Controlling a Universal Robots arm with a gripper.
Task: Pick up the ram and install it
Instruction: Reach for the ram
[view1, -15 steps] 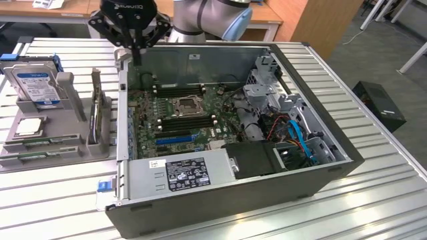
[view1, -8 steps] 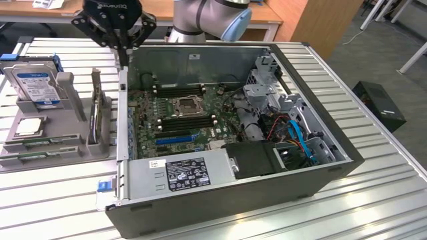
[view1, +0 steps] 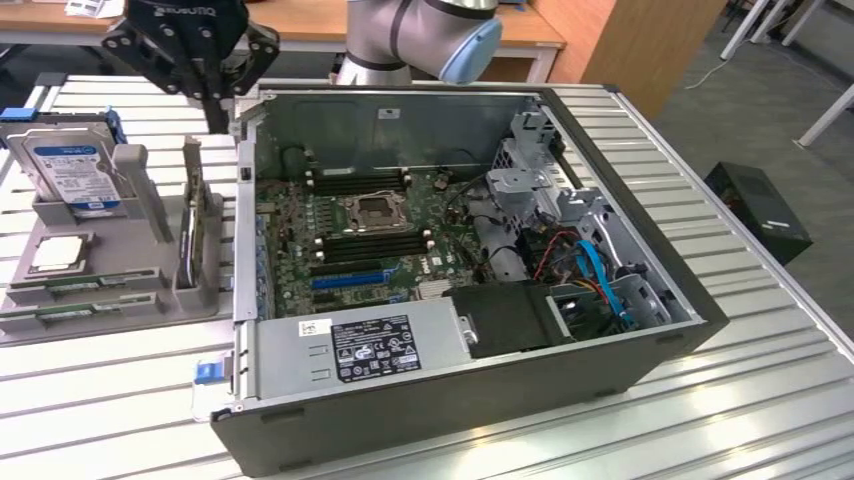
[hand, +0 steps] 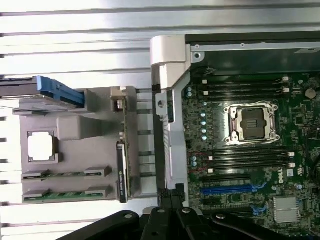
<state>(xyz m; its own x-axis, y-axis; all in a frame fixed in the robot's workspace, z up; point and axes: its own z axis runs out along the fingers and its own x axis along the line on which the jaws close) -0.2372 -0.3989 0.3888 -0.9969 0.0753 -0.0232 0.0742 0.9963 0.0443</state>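
a ribbed metal worktop (view1: 747, 400) is catching bright light, a wooden desk (view1: 314, 22) is standing behind, grey floor (view1: 747, 120) lying beyond

The computer case (view1: 534, 392) sits on the bench (view1: 94, 400). A rack (view1: 139, 180) just beside it, on the exterior view's left, holds two ram sticks (view1: 83, 286), with a hard drive (view1: 74, 170) behind them.

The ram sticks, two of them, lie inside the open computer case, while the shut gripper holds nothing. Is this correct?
Wrong place: the exterior view shows both ram sticks in the grey holder outside the computer case, on the exterior view's left. The shut gripper indeed holds nothing.
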